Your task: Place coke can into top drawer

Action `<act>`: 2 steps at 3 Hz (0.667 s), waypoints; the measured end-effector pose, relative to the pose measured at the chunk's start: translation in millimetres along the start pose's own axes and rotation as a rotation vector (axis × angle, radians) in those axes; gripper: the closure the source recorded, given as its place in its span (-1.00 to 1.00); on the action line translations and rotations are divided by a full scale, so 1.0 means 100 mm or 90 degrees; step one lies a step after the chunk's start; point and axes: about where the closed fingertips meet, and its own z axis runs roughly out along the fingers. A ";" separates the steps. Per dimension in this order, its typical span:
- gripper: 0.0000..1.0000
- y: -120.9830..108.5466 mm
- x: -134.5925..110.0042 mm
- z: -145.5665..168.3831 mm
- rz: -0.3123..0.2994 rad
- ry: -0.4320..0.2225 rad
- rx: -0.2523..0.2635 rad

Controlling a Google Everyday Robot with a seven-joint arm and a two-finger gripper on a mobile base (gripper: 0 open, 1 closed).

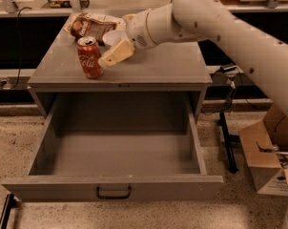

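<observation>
The coke can [89, 57], red with white script and a silver top, stands upright near the front left of the grey cabinet top [158, 66]. My gripper [114, 55] hangs at the end of the white arm just right of the can, a small gap from it, its cream fingers pointing down-left towards the can. The top drawer [113, 189] is pulled wide open below, its inside bare, with a small dark handle [114, 192] at the centre of its front panel.
A white bowl [112, 35] sits behind my gripper, partly hidden by the arm. A brown snack bag [89, 25] lies at the back left of the cabinet top. A cardboard box [268, 156] and a dark stand [227, 128] are on the floor at the right.
</observation>
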 end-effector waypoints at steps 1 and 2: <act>-1.00 -0.11 -0.06 0.30 0.021 -0.057 0.011; -1.00 -0.12 -0.07 0.58 0.065 -0.114 0.001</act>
